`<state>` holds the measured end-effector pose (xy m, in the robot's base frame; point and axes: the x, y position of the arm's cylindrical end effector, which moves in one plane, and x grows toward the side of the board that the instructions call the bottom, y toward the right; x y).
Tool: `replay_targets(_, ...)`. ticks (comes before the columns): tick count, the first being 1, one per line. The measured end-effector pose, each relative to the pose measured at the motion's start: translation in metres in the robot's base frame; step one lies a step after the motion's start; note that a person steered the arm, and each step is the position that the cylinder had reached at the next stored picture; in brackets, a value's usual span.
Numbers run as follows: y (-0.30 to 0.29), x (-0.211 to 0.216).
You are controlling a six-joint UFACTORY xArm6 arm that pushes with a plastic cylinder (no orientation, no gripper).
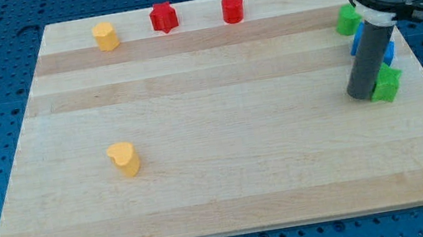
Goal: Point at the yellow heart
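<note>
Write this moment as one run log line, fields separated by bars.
task: point at yellow heart | tip: view's right, beside green block | heart: lower left, far from tip | status: not reached

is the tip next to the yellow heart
No, my tip is at the view's right beside a green block, far from the yellow heart.

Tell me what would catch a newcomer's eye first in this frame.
The dark rod at the view's right stands out, my tip resting beside a green block, with blue blocks and another green block clustered behind it. Far across the board, the yellow heart sits alone at lower left. Along the top edge are a yellow block, a red star and a red cylinder.
</note>
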<state>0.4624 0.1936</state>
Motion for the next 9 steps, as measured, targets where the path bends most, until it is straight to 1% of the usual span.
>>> replay_targets(1,-0.001,0.001)
replay_targets(3,-0.051,0.004)
replay_targets(4,-0.079,-0.002)
replay_targets(9,-0.117,-0.002)
